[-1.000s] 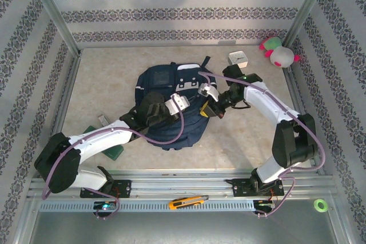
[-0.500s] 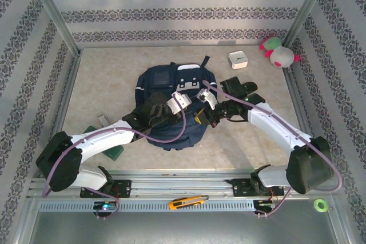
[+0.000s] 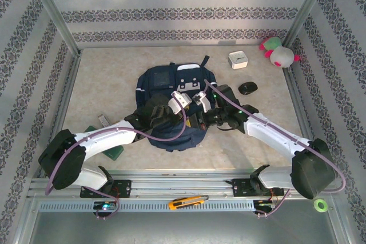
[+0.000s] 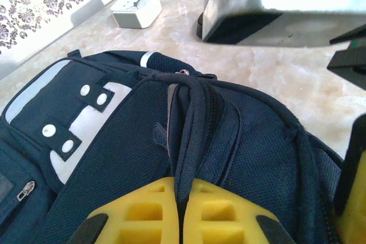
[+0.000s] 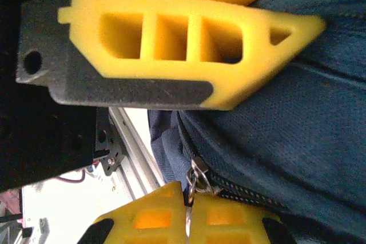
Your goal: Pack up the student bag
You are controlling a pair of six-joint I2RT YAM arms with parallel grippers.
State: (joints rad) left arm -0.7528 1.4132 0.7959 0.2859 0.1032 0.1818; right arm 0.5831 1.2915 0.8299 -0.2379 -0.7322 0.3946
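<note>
Overhead, the student bag lies flat in the middle of the frame, and both arms reach in over its lower half. In the left wrist view, the left gripper is clamped tight, its yellow fingers together on a dark ridge of the bag's fabric beside the zip. In the right wrist view, at the bottom of the frame, the right gripper is pinched closed on the metal zipper pull, with the left one's yellow finger just above. Upper right overhead sit a white alarm clock, a black computer mouse and, in the corner, a pink-and-green plush toy.
</note>
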